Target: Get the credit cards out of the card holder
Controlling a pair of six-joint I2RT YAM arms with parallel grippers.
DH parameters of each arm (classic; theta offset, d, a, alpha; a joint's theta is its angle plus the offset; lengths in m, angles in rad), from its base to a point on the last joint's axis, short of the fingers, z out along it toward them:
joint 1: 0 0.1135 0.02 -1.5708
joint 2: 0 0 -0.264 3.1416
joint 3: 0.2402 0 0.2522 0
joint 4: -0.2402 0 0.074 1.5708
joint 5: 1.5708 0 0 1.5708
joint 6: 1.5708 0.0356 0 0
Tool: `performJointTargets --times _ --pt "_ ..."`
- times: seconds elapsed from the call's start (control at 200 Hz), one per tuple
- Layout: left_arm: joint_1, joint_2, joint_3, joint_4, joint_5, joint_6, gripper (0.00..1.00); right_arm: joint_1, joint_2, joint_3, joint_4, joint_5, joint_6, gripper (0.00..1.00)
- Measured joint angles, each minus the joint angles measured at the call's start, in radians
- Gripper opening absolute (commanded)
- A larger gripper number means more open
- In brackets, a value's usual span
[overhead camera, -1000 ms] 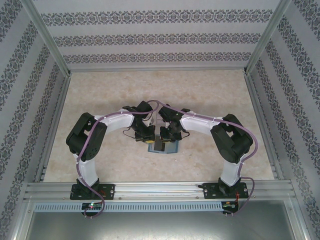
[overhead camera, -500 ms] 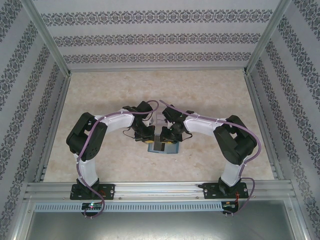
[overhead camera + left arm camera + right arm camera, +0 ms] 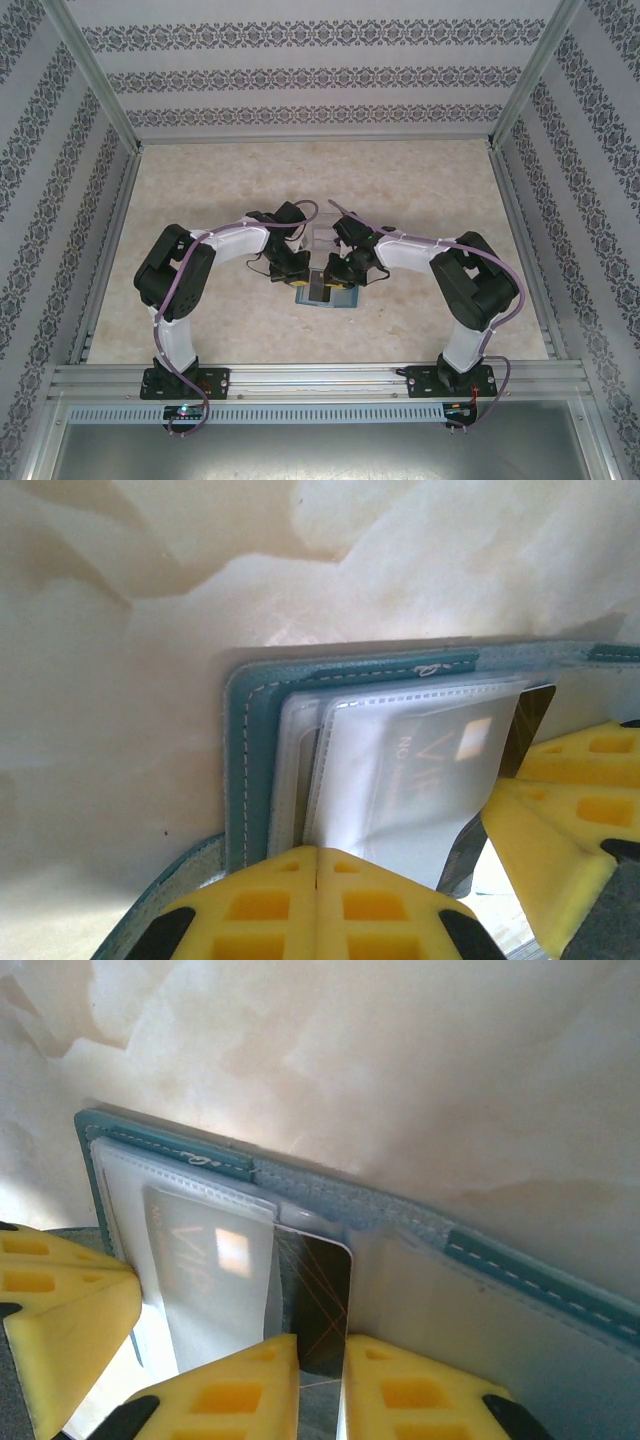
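The teal card holder point(image 3: 326, 294) lies open on the table between both grippers. In the left wrist view its stitched edge point(image 3: 250, 760) frames clear sleeves over a pale grey credit card point(image 3: 430, 775). My left gripper point(image 3: 317, 852) is shut, pinching the near edge of a clear sleeve. In the right wrist view a dark credit card point(image 3: 322, 1280) with thin orange lines pokes out beside the pale card point(image 3: 210, 1270). My right gripper point(image 3: 321, 1345) has its jaws a narrow gap apart over that dark card. Whether they pinch it is unclear.
A clear plastic box point(image 3: 322, 238) sits just behind the two wrists. Marbled beige tabletop point(image 3: 200, 190) spreads all round. Patterned walls and metal rails close the table on three sides.
The right wrist has turned a little in place, uncovering more of the clear box. The left arm and the card holder stay where they were.
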Motion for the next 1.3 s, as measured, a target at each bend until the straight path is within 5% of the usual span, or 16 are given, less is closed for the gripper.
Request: performJointTargets --times 0.57,1.299 --pt "0.000 0.000 0.000 -0.002 -0.002 0.000 0.00 -0.013 -0.035 -0.010 -0.001 -0.003 -0.012 0.02" --pt "-0.001 0.001 0.003 -0.005 -0.003 0.000 0.00 -0.026 -0.127 0.015 -0.206 0.126 -0.084 0.01"
